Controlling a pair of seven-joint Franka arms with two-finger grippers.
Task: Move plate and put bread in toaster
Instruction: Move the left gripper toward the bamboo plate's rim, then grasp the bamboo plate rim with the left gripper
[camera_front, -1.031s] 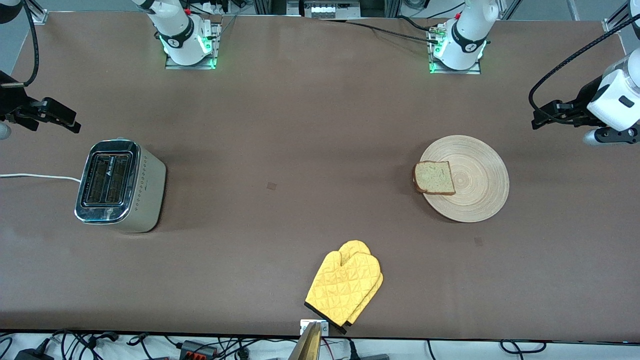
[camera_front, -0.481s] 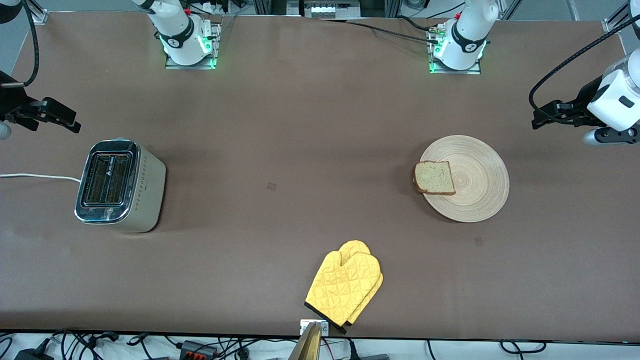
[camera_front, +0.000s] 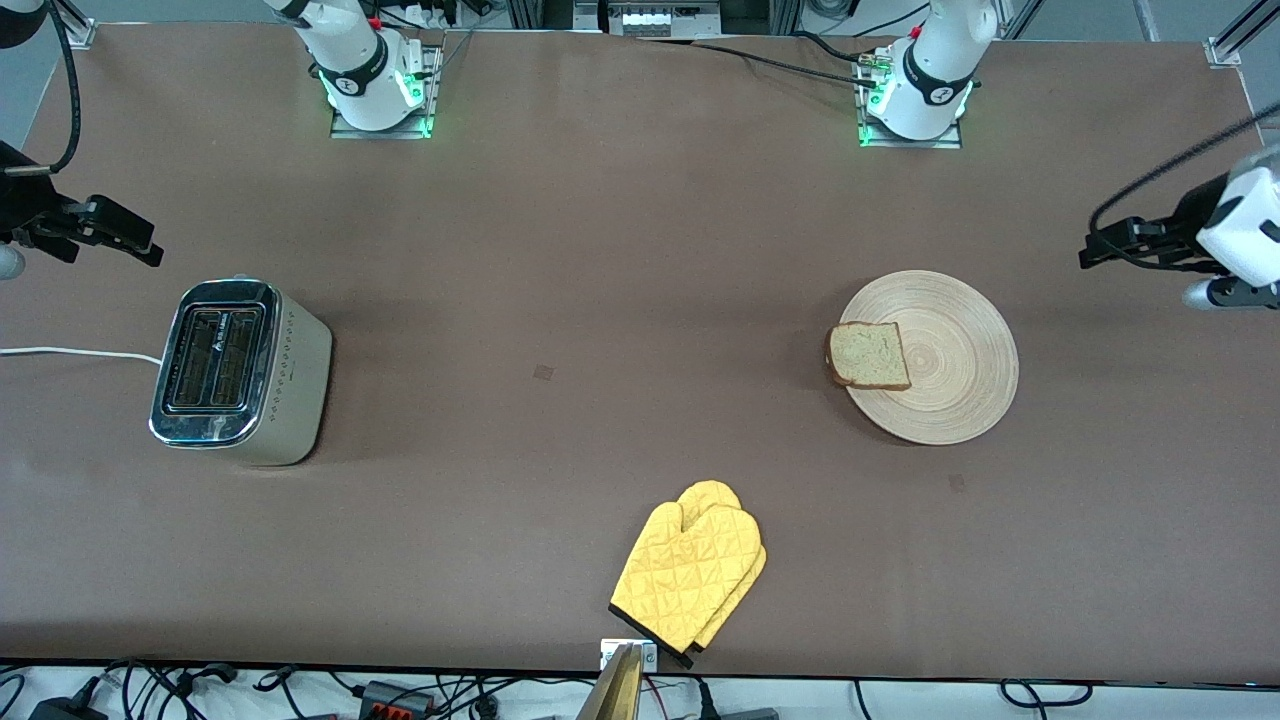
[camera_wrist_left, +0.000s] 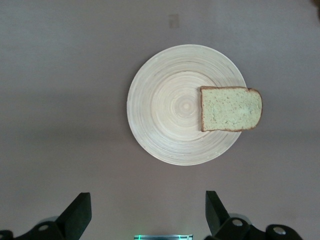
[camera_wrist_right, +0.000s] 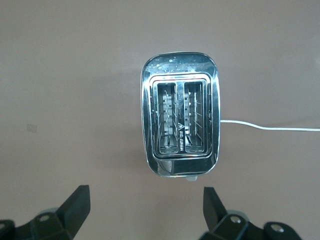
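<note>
Hovering at the table's (camera_front: 620, 250) left-arm end, the left gripper (camera_wrist_left: 145, 217) has jaws spread wide, nothing held. Plate (camera_wrist_left: 165, 105) sits on the table below, ahead of the gap btwn the fingers (camera_wrist_left: 77, 212), well clear of both. Bread (camera_wrist_left: 231, 108) lies on the plate's rim, overhanging the edge toward the right arm's end. Right gripper (camera_wrist_right: 145, 215) hangs at the other end, jaws also wide, empty. Toaster (camera_wrist_right: 180, 120) stands upright below, slots up, lined up w/ the gap, not touching; white cord (camera_wrist_right: 270, 127) trails off. Yellow oven mitt (camera_front: 690, 572) near the front camera's edge.
</note>
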